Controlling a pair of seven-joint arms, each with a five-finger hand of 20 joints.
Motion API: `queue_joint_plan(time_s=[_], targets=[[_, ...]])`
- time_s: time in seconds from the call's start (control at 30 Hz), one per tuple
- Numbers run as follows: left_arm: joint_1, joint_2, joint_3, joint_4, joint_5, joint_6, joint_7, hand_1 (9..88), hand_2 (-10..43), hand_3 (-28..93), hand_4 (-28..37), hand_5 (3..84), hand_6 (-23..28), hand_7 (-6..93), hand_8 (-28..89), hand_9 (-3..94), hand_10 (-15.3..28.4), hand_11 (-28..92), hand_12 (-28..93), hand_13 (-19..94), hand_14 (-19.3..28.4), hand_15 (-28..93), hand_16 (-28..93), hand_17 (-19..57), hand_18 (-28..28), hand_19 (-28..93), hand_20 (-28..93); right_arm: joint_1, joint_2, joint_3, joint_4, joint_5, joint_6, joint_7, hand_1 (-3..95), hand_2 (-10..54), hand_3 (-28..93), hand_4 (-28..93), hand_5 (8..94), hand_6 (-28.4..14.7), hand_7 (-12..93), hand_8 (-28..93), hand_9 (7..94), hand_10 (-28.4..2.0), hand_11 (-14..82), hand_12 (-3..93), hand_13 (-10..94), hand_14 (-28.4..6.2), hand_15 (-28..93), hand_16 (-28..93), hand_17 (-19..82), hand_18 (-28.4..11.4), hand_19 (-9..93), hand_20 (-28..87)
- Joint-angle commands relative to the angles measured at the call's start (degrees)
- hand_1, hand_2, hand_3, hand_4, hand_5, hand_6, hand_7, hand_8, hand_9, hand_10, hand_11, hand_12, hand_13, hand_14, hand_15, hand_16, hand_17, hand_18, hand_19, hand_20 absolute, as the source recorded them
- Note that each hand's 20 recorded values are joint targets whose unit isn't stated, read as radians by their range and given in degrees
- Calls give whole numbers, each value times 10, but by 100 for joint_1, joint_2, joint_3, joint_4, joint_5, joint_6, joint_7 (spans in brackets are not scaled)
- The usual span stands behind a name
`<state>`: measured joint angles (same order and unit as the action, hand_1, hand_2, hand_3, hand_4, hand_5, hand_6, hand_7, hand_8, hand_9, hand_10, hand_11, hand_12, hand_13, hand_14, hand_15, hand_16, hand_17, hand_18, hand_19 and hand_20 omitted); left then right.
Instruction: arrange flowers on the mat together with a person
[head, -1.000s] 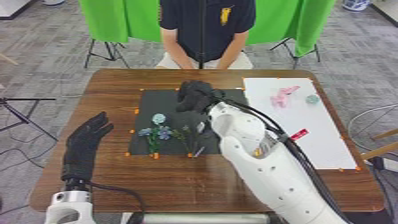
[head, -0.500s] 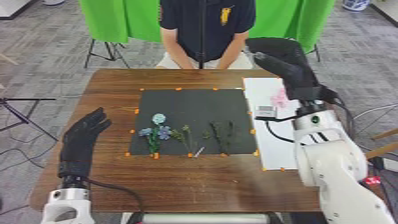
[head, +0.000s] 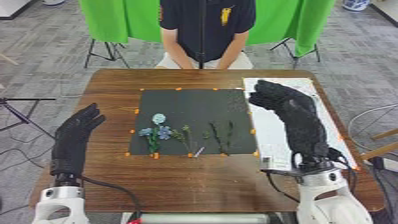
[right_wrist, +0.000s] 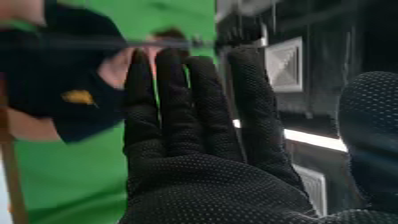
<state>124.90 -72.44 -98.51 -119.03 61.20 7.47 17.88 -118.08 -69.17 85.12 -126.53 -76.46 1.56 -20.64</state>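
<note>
In the head view, my right hand (head: 289, 107) is over the white sheet, just right of the black mat (head: 182, 105). Its palm (right_wrist: 213, 187) faces the camera in the right wrist view, fingers straight and holding nothing. My left hand (head: 75, 137) stays left of the mat with straight fingers. On the mat's near half lie a pale blue flower (head: 158, 118), darker blue flowers (head: 163, 132), a green sprig (head: 185, 135) and dark green stems (head: 229, 132) farther right.
The white sheet (head: 274, 140) lies on the brown table (head: 191, 177) beside the mat, partly under my right hand. Orange markers edge both. A small pale stick (head: 199, 150) is at the mat's near edge. A person sits across the table, hands together at the far edge.
My right hand has moved from over the mat to the right, then back nearer the robot over the white sheet. My left hand has shifted slightly left.
</note>
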Motion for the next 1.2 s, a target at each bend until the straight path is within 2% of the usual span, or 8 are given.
queue_joint_plan(time_s=[0.03, 0.27, 0.43, 0.53, 0.73, 0.83, 1.07, 1.2], targets=[[55, -2, 60, -5, 27, -48, 13, 240, -68, 635, -219, 426, 30, 165, -60, 366, 110, 172, 192, 320, 153, 170, 72, 24, 114, 48, 167, 141, -103, -262, 129, -371, -359, 60, 142, 49, 769, -175, 538, -21, 123, -84, 490, -157, 61, 145, 440, -150, 130, 224, 254, -152, 252, 364], [79, -66, 418, 25, 67, -37, -102, 241, -67, 634, -221, 428, 31, 166, -61, 369, 111, 174, 192, 322, 154, 170, 71, 24, 114, 48, 167, -77, -843, 264, 565, -46, -607, 312, 143, 47, 780, -176, 537, -15, 131, -88, 494, -156, 62, 146, 413, -150, 124, 227, 230, -152, 182, 332], [-86, -161, 622, 149, 331, -264, -275, 242, -63, 632, -222, 432, 33, 167, -61, 371, 111, 178, 191, 324, 154, 175, 72, 25, 113, 49, 168, 171, -1357, 730, 819, 712, -664, 769, 138, 52, 777, -176, 536, -17, 128, -89, 508, -159, 64, 146, 405, -155, 121, 227, 224, -149, 159, 326], [-143, -285, 721, 195, 489, -248, -302, 246, -59, 632, -221, 433, 33, 168, -61, 373, 111, 179, 190, 324, 154, 176, 71, 25, 113, 50, 168, 178, -1529, 962, 819, 694, -767, 835, 133, 56, 773, -175, 531, -19, 120, -87, 505, -163, 63, 145, 399, -159, 118, 228, 221, -149, 151, 325], [-257, -410, 882, 242, 563, -316, -347, 253, -55, 627, -216, 434, 33, 170, -62, 376, 111, 182, 188, 325, 154, 178, 68, 26, 112, 51, 168, 127, -1575, 1227, 725, 725, -838, 918, 127, 59, 766, -171, 526, -20, 112, -80, 501, -165, 62, 145, 395, -162, 116, 230, 218, -149, 140, 324], [-206, -435, 870, 216, 649, -449, -436, 254, -53, 626, -213, 434, 32, 171, -62, 378, 112, 183, 188, 325, 154, 179, 68, 26, 112, 51, 168, -28, -1610, 1332, 613, 763, -860, 957, 127, 59, 765, -170, 527, -20, 110, -79, 501, -165, 62, 145, 396, -162, 115, 230, 218, -149, 138, 324], [-188, -433, 824, 188, 617, -395, -456, 255, -53, 624, -209, 436, 33, 170, -62, 385, 115, 182, 187, 328, 153, 180, 67, 25, 112, 53, 168, -149, -1649, 1401, 527, 877, -833, 996, 124, 58, 765, -167, 530, -21, 110, -78, 502, -164, 63, 145, 397, -161, 115, 231, 217, -148, 135, 324], [-48, -422, 756, 140, 503, -331, -520, 255, -53, 625, -207, 436, 33, 170, -61, 387, 114, 183, 187, 329, 154, 181, 66, 25, 113, 54, 168, -138, -1653, 1382, 520, 805, -930, 999, 125, 58, 764, -167, 532, -22, 109, -78, 505, -164, 64, 146, 399, -163, 117, 233, 217, -148, 134, 325]])
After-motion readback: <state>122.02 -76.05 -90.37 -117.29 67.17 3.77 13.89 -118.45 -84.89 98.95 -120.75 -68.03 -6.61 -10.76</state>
